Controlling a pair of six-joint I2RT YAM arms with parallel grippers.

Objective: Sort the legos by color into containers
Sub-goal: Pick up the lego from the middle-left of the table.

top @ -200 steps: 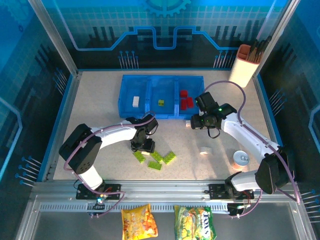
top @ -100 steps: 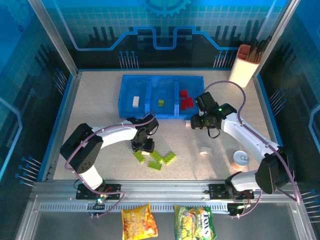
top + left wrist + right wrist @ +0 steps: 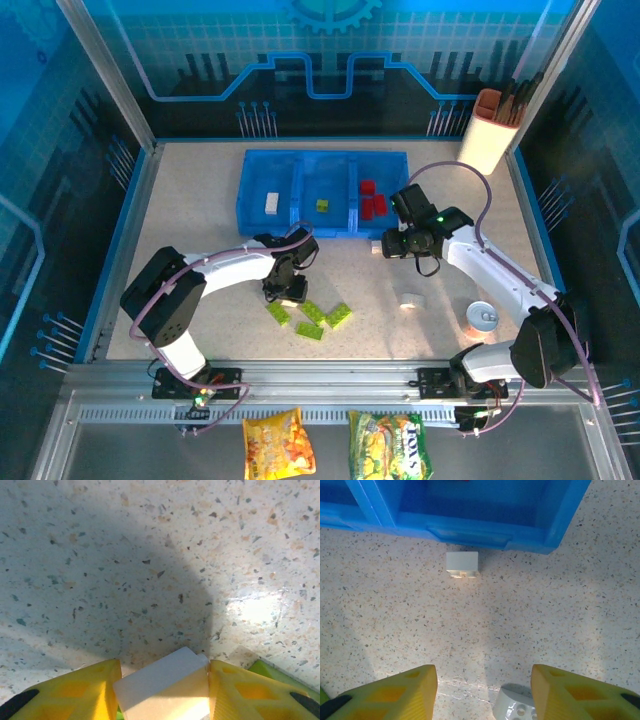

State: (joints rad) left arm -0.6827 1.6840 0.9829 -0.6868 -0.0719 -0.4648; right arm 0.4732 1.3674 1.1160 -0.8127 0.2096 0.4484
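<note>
My left gripper (image 3: 285, 291) (image 3: 161, 680) is shut on a white brick (image 3: 162, 690), low over the table beside several lime green bricks (image 3: 312, 312). My right gripper (image 3: 386, 244) (image 3: 484, 680) hangs open, nothing between its fingers, just in front of the blue three-part tray (image 3: 322, 222) (image 3: 470, 532). A small white brick (image 3: 462, 563) lies on the table against the tray's front wall. Another white studded piece (image 3: 517, 707) lies on the table in front of the right gripper. The tray holds a white brick (image 3: 271, 201) on the left, a green one (image 3: 323, 205) in the middle and red ones (image 3: 372, 198) on the right.
A white piece (image 3: 411, 301) and a small round can (image 3: 483, 318) lie at the right front. The white-and-orange cup (image 3: 490, 130) stands at the back right corner. Two snack bags (image 3: 278, 442) lie below the rail.
</note>
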